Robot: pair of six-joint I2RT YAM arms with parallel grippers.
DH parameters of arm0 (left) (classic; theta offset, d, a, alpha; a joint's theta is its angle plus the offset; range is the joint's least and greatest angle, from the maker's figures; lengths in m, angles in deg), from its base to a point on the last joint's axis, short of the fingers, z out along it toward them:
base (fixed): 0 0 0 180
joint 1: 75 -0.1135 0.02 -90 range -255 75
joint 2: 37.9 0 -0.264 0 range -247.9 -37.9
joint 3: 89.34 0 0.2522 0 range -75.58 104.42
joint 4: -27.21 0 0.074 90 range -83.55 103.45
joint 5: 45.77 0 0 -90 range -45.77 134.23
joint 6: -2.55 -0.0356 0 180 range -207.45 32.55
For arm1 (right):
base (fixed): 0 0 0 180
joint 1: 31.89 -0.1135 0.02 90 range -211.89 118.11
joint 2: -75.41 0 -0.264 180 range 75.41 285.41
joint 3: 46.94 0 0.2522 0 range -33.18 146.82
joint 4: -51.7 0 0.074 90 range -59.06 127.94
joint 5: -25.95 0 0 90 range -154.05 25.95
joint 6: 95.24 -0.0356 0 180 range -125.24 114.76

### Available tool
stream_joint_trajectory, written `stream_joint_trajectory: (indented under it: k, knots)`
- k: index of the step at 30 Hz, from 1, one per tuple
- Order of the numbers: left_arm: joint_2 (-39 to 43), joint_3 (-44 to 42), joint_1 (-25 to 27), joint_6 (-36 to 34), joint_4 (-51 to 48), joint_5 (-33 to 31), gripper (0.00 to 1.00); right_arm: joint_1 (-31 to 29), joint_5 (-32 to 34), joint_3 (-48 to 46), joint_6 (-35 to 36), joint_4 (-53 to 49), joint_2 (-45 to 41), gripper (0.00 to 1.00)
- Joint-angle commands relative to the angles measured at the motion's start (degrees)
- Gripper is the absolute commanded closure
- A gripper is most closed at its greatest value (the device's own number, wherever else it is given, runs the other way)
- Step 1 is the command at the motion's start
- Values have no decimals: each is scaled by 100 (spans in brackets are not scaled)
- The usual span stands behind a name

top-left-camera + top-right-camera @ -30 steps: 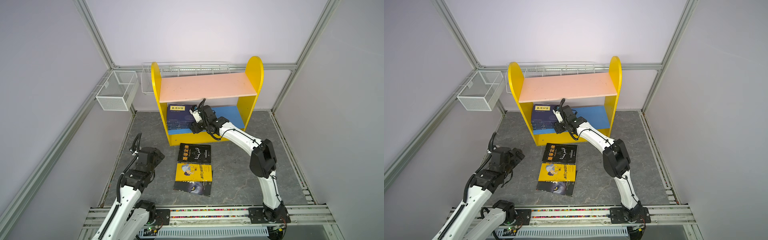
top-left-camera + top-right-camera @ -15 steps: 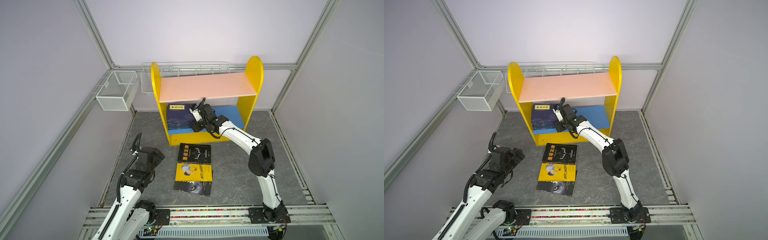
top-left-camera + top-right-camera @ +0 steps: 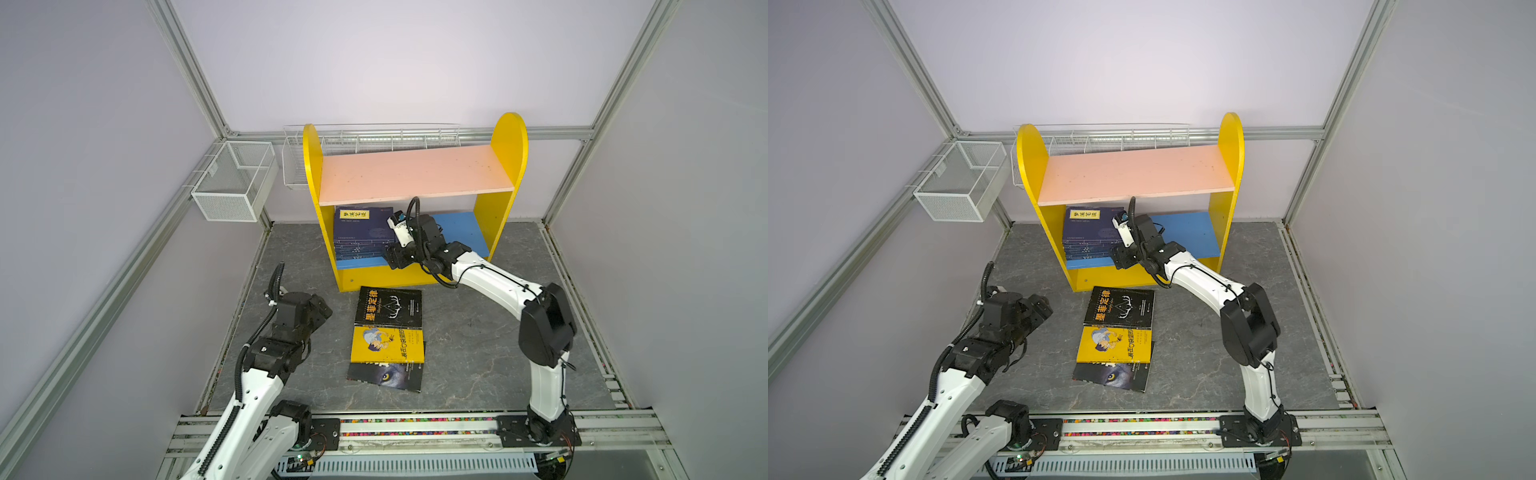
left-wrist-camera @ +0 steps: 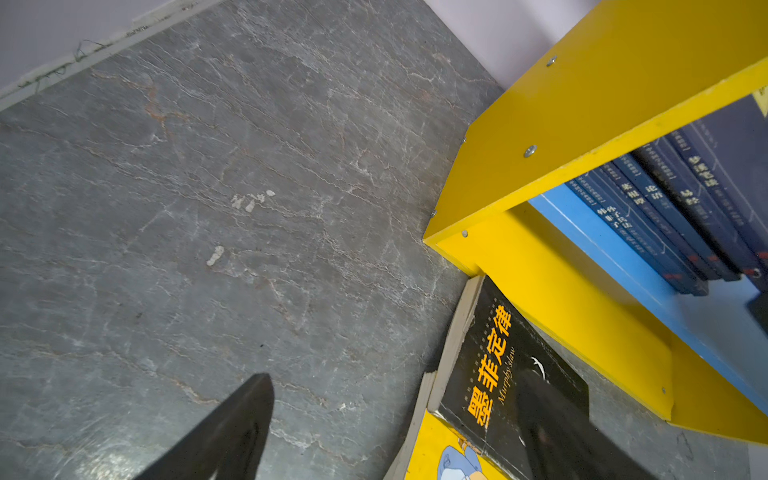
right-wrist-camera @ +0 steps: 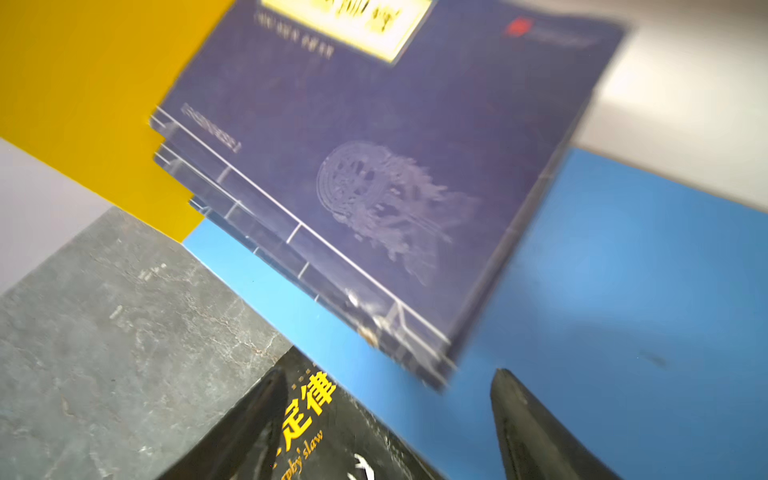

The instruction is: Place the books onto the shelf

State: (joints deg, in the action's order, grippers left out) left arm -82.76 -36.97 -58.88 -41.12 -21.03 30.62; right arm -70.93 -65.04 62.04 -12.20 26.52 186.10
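Well past halfway, by the look of it. Already on the shelf (image 3: 505,141): a pack of navy books (image 3: 363,232) at the left end of the blue lower board (image 3: 461,232), against the left side panel (lying or leaning, hard to tell from above). Nothing on the pink upper board (image 3: 415,174). Left to shelve: three books on the counter (image 3: 469,340), overlapping in a near-to-far row just in front of the shelf. Farthest, the black book (image 3: 388,305), with its far edge close to the shelf's foot; in the middle, the yellow book (image 3: 386,345); nearest, the wolf-eye book (image 3: 386,376).

Right gripper (image 5: 387,380): spread wide and holding nothing, at the front edge of the lower board, just right of the navy pack and close to its front corner without touching. Black book just below and nearer, probably the next pick.

Left gripper (image 3: 322,311): also spread and empty, well above bare counter, to the left of the three loose books.
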Motion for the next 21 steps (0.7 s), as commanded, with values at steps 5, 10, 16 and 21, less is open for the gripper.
stream_joint_trajectory:
  k: [5, 10, 16, 21]
  knots:
    - [-278, 75, -31, -176, 449, 260, 9, 610, -202, -1001, -1712, 1165, -1053, 22]
    - [-349, 51, -38, -103, 554, 327, 10, 925, -1056, -469, -2573, 914, -456, 26]
    - [-326, -28, -33, 21, 555, 336, 10, 947, -1247, 179, -3046, 1244, 280, 28]
    - [-279, -39, -34, 47, 501, 339, 10, 955, -1417, 572, -3623, 1607, 880, 35]
